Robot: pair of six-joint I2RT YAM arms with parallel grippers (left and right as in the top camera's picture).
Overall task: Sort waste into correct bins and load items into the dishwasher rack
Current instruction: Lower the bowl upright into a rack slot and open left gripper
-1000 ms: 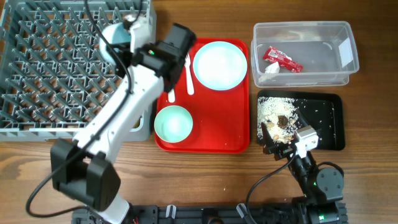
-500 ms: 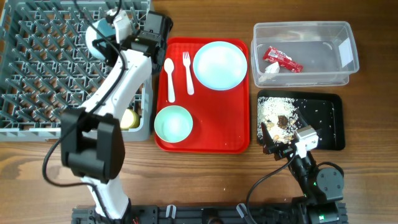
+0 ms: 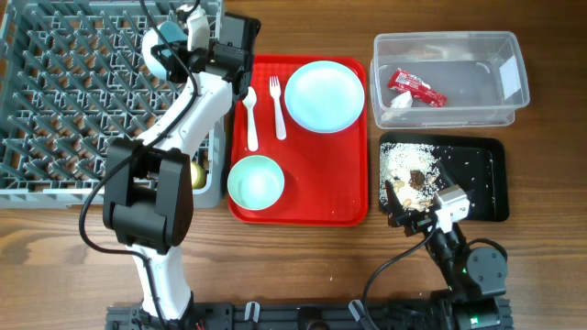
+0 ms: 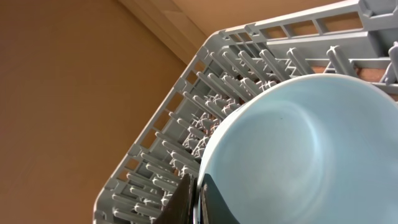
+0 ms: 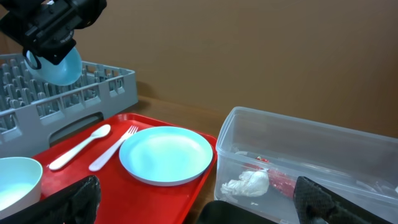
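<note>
On our wooden desk [image 3: 303,266] sit a grey rack [image 3: 55,194], a red tray [image 3: 316,174] beside it, then a clear tub [image 3: 477,96] and a black tray [image 3: 486,174].

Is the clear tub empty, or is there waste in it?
Not empty: the clear tub holds a red wrapper and a white crumpled scrap.

we count one grey rack [image 3: 73,110], one red tray [image 3: 312,206], one clear tub [image 3: 514,64], one black tray [image 3: 486,174], one plate [image 3: 324,95], two bowls, one spoon [image 3: 249,117], one fork [image 3: 276,105], one yellow cup [image 3: 196,172], one wrapper [image 3: 415,87], one scrap [image 3: 398,102].
</note>
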